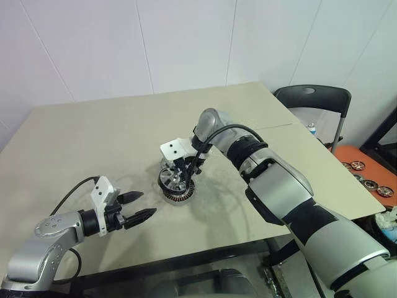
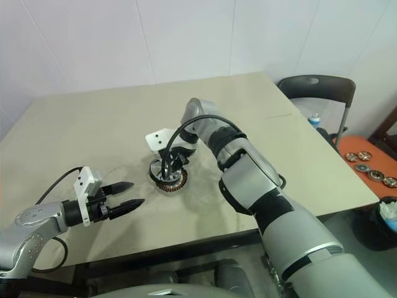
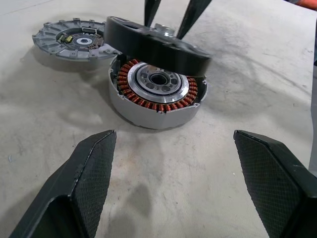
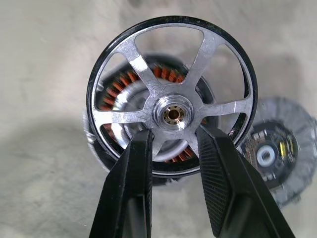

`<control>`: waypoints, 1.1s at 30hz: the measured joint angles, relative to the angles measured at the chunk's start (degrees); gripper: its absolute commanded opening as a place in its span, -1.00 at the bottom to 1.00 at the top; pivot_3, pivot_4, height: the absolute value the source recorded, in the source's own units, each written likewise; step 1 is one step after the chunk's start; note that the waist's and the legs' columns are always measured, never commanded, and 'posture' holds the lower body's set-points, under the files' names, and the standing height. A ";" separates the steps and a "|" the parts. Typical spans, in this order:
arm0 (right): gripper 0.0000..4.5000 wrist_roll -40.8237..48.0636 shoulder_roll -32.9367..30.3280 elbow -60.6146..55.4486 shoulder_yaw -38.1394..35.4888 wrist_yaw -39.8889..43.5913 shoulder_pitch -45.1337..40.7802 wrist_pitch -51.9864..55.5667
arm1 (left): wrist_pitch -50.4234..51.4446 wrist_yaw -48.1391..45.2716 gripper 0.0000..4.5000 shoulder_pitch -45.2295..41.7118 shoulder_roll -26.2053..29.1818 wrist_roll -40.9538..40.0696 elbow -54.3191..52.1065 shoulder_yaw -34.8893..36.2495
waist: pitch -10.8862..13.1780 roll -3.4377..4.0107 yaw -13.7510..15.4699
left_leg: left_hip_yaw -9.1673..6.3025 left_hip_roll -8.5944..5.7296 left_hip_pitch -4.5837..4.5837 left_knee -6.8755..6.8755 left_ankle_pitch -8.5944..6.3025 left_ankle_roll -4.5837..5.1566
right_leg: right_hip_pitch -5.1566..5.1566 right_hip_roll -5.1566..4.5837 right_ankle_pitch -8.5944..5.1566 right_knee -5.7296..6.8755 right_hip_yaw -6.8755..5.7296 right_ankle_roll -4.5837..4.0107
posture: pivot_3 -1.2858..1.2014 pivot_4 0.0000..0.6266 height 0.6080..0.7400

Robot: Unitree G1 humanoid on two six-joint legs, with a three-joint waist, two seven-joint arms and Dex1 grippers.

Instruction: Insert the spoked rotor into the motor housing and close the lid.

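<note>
Two fingers of right gripper [image 4: 173,144] pinching rotor [image 4: 172,94] at hub – stiff, prob. heavy, tilting over housing [image 3: 157,94]; left gripper [image 1: 138,208] hanging open.

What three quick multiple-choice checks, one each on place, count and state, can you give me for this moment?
1. Where is the spoked rotor?
A. Flat on the table
B. Tilted just above the motor housing
C. On the chair

2. How many spokes does the rotor have?
A. Three
B. Six
C. Eight

3. What state is the left end effector in?
A. Open, holding nothing
B. Shut on the lid
C. Shut on the housing

Answers:
1 B: the right end effector grips its hub over the copper windings, rotor not yet seated.
2 B: the right wrist view shows six silver spokes.
3 A: its fingers are spread apart short of the parts; the lid lies on the table beside the housing.
</note>
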 measured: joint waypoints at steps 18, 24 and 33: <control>-0.57 -1.44 -0.34 0.81 0.13 -0.32 0.75 -1.11 | -0.02 0.26 0.79 -0.03 -0.01 0.01 0.05 0.00 | 0.00 0.00 -0.03 | 0.00 0.00 0.00 0.00 0.00 0.00 | 0.00 0.01 0.00 0.00 0.00 0.00 | 0.03 -1.00 1.00; -0.57 -2.36 -0.37 0.79 0.66 -0.09 1.77 -2.04 | -0.07 0.35 0.79 -0.05 -0.11 0.03 0.08 0.00 | 0.00 -0.01 -0.03 | 0.00 0.00 0.00 0.01 0.00 0.00 | 0.00 0.00 0.00 0.01 0.00 0.00 | 0.03 -1.00 1.00; -0.57 -3.01 -0.32 0.74 0.75 -0.32 1.77 -2.67 | -0.09 0.85 0.79 -0.05 -0.62 0.06 0.08 0.00 | -0.01 -0.01 -0.01 | 0.00 0.00 0.03 0.02 0.00 0.00 | 0.03 0.01 0.00 0.01 0.00 0.00 | 0.03 -1.00 1.00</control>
